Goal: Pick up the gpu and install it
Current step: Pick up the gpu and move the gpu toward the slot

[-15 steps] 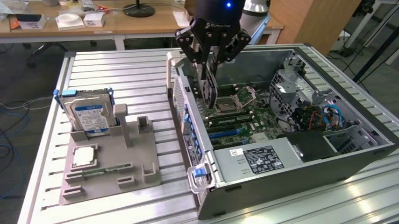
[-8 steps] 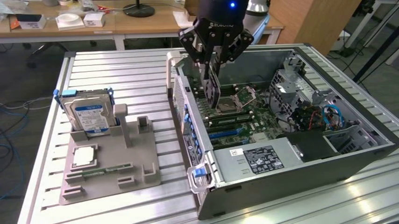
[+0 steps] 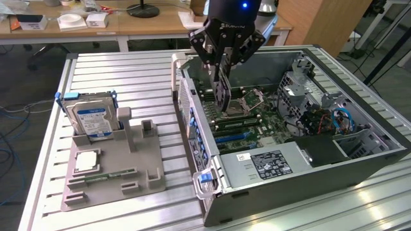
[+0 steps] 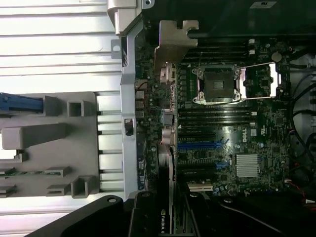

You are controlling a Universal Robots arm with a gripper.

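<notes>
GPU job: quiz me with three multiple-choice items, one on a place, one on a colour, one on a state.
1. The gpu is: A in the holder; B over the open case; C on the desk.
2. The hard drive's label is: A blue and white; B red; C yellow.
3. The pincer is: A open, empty; B shut on the hard drive; C shut on the gpu.
Answers: 1 B, it hangs above the motherboard; 2 A, its face shows those colours; 3 C, the card hangs clamped in it.

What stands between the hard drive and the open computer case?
In the exterior view, grey holder posts, then a bare strip of slatted table.
</notes>
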